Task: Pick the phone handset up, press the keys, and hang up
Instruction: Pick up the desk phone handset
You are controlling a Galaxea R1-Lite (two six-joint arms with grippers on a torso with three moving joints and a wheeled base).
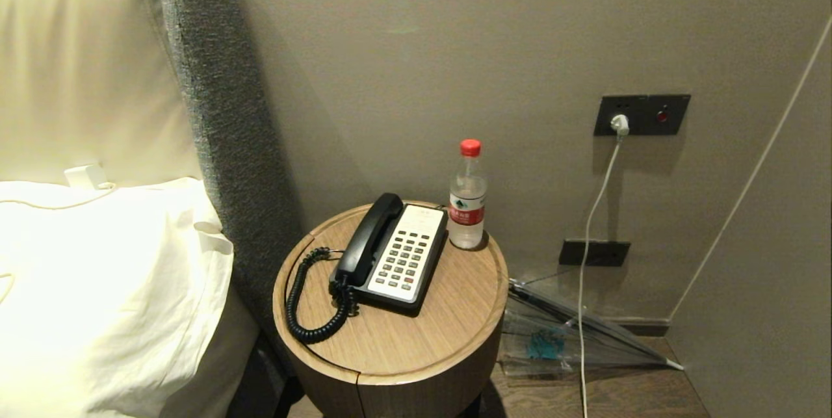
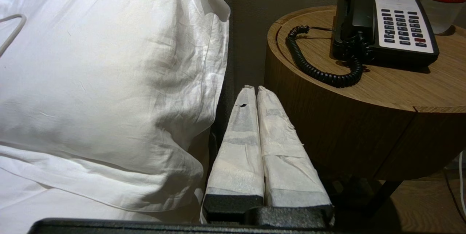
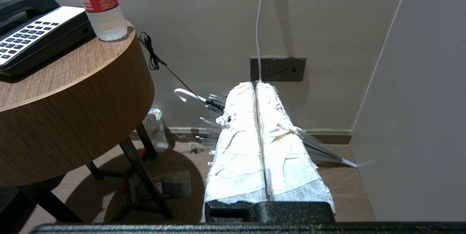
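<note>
phone handset (image 1: 370, 236) cradled, round table (image 1: 455, 333) left-centre

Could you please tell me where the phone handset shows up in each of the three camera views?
Head view: the phone handset lies in its cradle, left side of the phone, on the round table.
Left wrist view: the handset sits upper right, its coiled cord trailing onto the tabletop.
Right wrist view: only part of it shows, upper left edge.
Shared landmark: the water bottle beside the phone.

Probably hotel bedroom: pillow (image 1: 97, 288), bedside phone (image 1: 396, 255)
</note>
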